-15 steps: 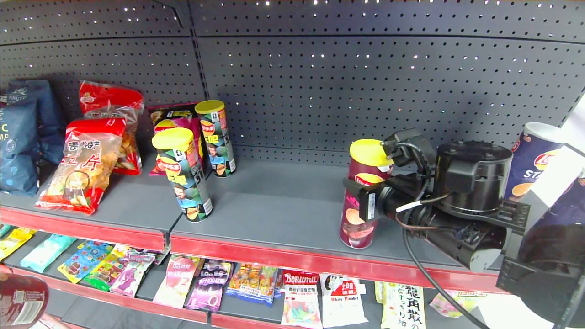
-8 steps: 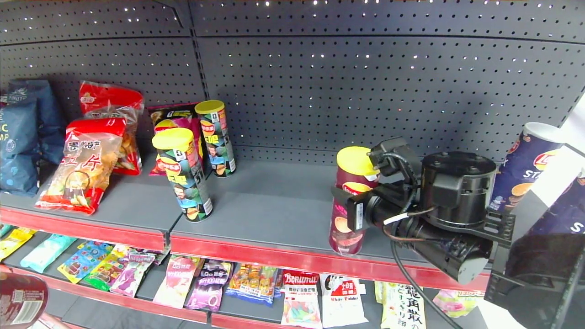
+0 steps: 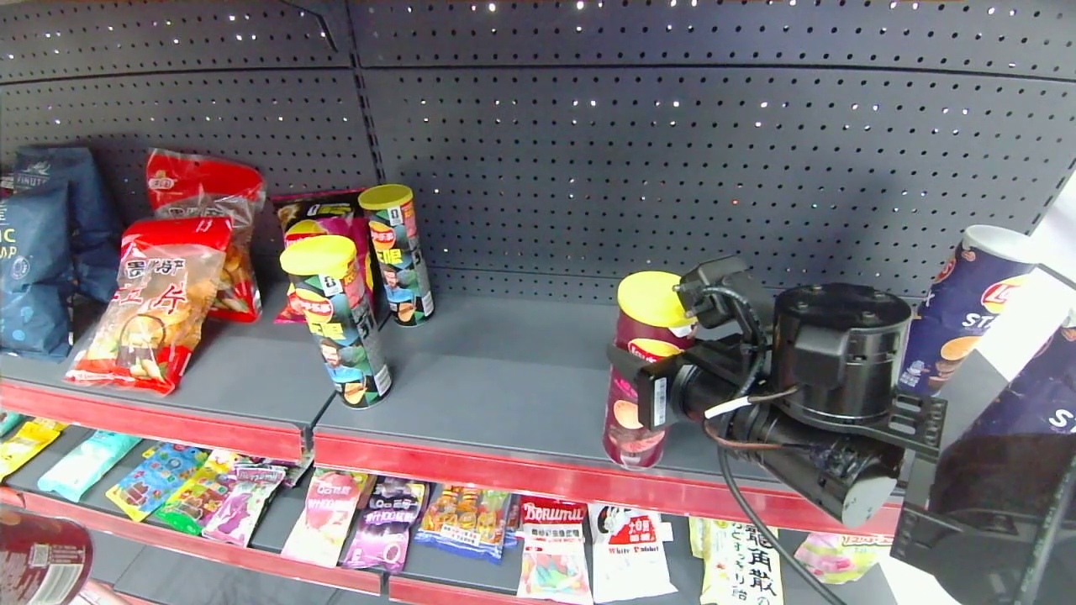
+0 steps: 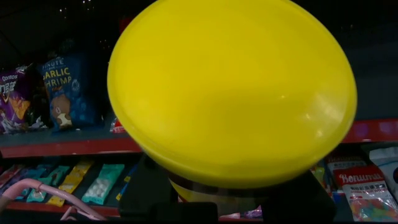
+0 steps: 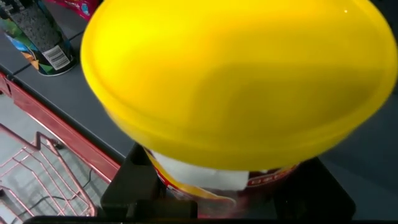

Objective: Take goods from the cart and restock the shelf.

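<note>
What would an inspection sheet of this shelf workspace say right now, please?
Surface: grey shelf with a red front edge.
Job's things: maroon can, upright at the shelf's front edge; yellow-lidded can, held clear of the shelf, pink cart rail nearby.
Clutter: two patterned cans, red snack bags and blue bags to the left; blue cans to the right.
Grippers: right gripper shut on maroon can; left gripper shut on yellow-lidded can.
Cables: black cable hanging from the right wrist, before the lower shelf.
Surroundings: pegboard back wall.
</note>
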